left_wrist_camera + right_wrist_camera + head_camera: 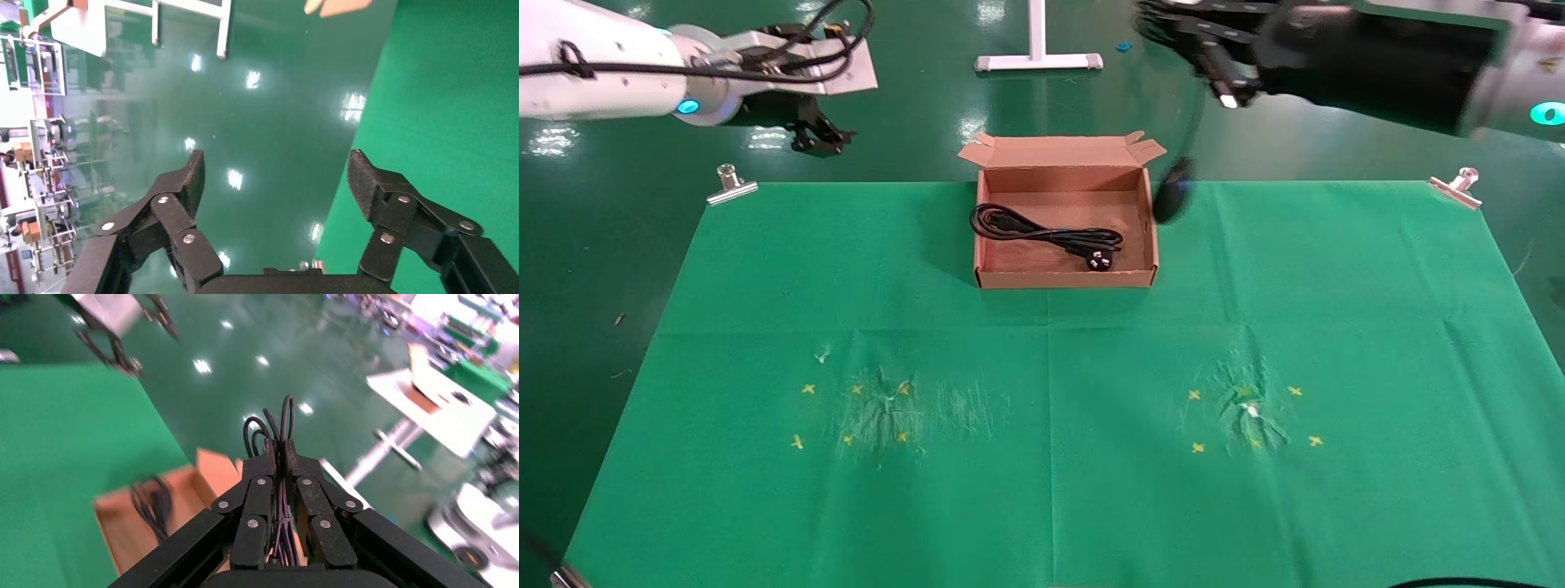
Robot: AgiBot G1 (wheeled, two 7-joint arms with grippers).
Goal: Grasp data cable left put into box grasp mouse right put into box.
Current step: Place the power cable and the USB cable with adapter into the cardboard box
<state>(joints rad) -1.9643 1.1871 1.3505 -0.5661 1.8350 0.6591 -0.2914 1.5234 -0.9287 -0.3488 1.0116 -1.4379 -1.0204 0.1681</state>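
Our right end effector [282, 454] is clenched on the mouse's thin cord [276, 425], high beyond the worktop's [1042, 457] far edge. We see the mouse [1175, 189] dangling just beside the box's [1065, 278] right wall. Inside the box lies the data cable [1042, 229]. Our left end effector [275, 177] hangs released past the far-left corner.

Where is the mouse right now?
In the head view the mouse hangs in the air by its thin cord from the right gripper, just outside the box's right wall, above the green cloth.
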